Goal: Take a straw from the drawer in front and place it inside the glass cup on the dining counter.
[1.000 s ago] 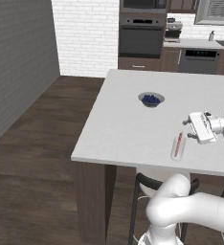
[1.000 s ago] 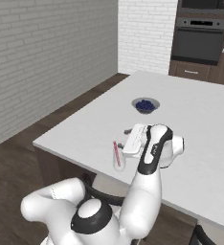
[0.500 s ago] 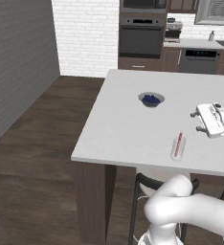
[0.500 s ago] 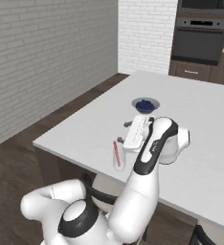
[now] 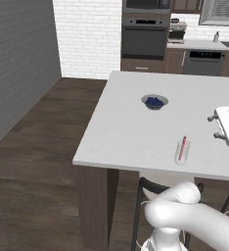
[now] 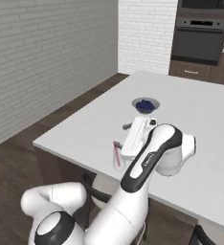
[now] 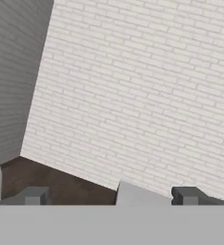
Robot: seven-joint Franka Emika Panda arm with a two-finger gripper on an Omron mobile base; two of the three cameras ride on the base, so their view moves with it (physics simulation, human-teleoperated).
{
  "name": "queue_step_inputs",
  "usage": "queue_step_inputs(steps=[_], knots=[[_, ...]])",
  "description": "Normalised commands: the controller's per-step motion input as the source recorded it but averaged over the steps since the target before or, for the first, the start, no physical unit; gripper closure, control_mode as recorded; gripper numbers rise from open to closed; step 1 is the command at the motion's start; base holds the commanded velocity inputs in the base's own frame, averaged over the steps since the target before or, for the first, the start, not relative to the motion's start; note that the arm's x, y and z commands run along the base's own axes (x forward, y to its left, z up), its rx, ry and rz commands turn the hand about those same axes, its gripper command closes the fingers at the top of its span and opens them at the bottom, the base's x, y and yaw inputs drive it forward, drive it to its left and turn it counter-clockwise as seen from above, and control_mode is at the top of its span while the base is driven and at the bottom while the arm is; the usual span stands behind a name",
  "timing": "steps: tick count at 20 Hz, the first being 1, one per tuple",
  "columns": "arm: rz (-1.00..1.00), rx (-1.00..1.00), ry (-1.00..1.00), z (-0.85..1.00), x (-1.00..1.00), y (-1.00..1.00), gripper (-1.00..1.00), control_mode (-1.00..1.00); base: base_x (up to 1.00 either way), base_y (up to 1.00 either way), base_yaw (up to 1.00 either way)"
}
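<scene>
The glass cup (image 5: 182, 152) (image 6: 117, 159) stands near the front edge of the white dining counter (image 5: 131, 132) (image 6: 85, 131). The red straw (image 5: 183, 145) (image 6: 117, 150) leans inside it, its top just above the rim. My gripper (image 5: 214, 126) (image 6: 122, 136) (image 7: 111, 196) is open and empty. It hovers over the counter, right of the cup in the left base view and apart from it. In the hand view its fingertips (image 7: 35, 195) stand wide apart, facing a brick wall. The drawer is in view below the oven.
A small bowl with blue contents (image 5: 154, 102) (image 6: 144, 104) sits further back on the counter. A dark stool (image 5: 155, 188) stands under the counter's front edge. Ovens (image 5: 145, 37) and dark cabinets line the far wall; wooden floor lies to the left.
The hand has drawn back from the cup to the right and levelled out. Cup, straw and bowl have not moved.
</scene>
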Motion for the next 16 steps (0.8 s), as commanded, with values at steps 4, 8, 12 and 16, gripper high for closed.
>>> queue_step_inputs(steps=[4, 8, 12, 16], knots=[[-0.02, 0.0, -0.01, 0.16, -0.47, 0.0, -1.0, -1.0, 0.0, 0.0, 0.0], [-0.01, 0.0, 0.0, 0.03, -0.38, 0.0, -1.0, -1.0, 0.0, 0.0, 0.0], [-0.01, 0.0, 0.0, 0.0, -0.45, 0.08, -1.0, -1.0, 0.0, 0.0, 0.0], [-0.01, 0.0, 0.0, 0.09, -0.39, 0.11, -1.0, -1.0, 0.0, 0.0, 0.0]])
